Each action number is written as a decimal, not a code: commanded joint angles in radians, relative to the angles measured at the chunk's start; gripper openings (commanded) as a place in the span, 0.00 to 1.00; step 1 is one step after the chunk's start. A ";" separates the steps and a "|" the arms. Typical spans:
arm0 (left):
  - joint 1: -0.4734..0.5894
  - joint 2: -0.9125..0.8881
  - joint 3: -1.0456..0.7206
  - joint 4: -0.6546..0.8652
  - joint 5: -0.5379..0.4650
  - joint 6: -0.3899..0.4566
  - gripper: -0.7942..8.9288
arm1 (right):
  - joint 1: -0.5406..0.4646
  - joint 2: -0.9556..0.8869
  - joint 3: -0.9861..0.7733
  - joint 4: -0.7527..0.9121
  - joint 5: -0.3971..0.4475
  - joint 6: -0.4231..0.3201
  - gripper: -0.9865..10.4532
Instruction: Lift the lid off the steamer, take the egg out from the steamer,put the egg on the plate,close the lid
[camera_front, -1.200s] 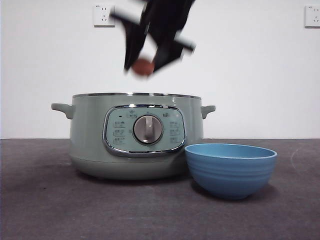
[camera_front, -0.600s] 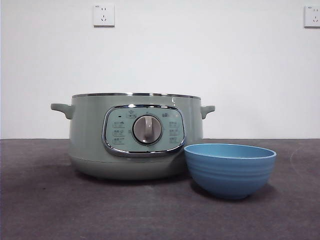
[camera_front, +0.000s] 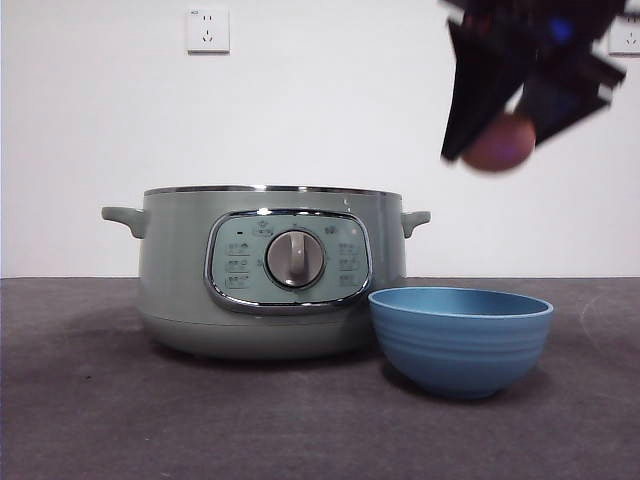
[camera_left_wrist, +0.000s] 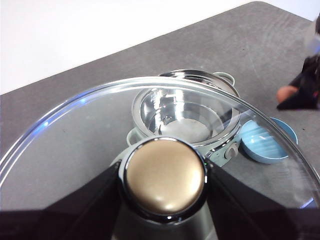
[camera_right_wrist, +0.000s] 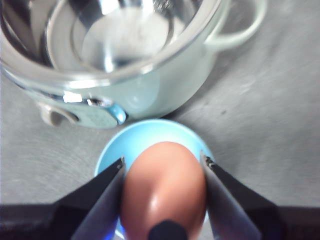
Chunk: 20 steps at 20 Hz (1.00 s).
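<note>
The pale green steamer (camera_front: 265, 270) stands open on the table; its steel inside (camera_left_wrist: 185, 112) shows no egg. The blue plate (camera_front: 460, 338), a deep bowl, stands just right of it. My right gripper (camera_front: 505, 135) is shut on a brown egg (camera_front: 498, 143) high above the plate; in the right wrist view the egg (camera_right_wrist: 164, 195) sits between the jaws directly over the plate (camera_right_wrist: 135, 137). My left gripper (camera_left_wrist: 165, 182) is shut on the knob (camera_left_wrist: 165, 177) of the glass lid (camera_left_wrist: 65, 135), held high above the steamer.
Dark grey table (camera_front: 90, 410) with a white wall behind. Two wall sockets (camera_front: 207, 30) sit high on the wall. The steamer's side handles (camera_front: 122, 218) stick out left and right.
The right gripper with the egg rose from above the steamer out of view, then came back into view at the upper right, above the plate.
</note>
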 joint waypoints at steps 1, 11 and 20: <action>-0.002 -0.010 0.016 0.056 -0.001 0.008 0.07 | 0.002 0.010 -0.078 0.080 -0.003 0.016 0.07; -0.002 -0.010 0.016 0.056 -0.001 0.008 0.07 | 0.016 0.185 -0.158 0.285 -0.030 0.016 0.07; -0.002 -0.009 0.016 0.056 -0.001 0.008 0.07 | 0.029 0.336 -0.158 0.332 -0.029 0.012 0.07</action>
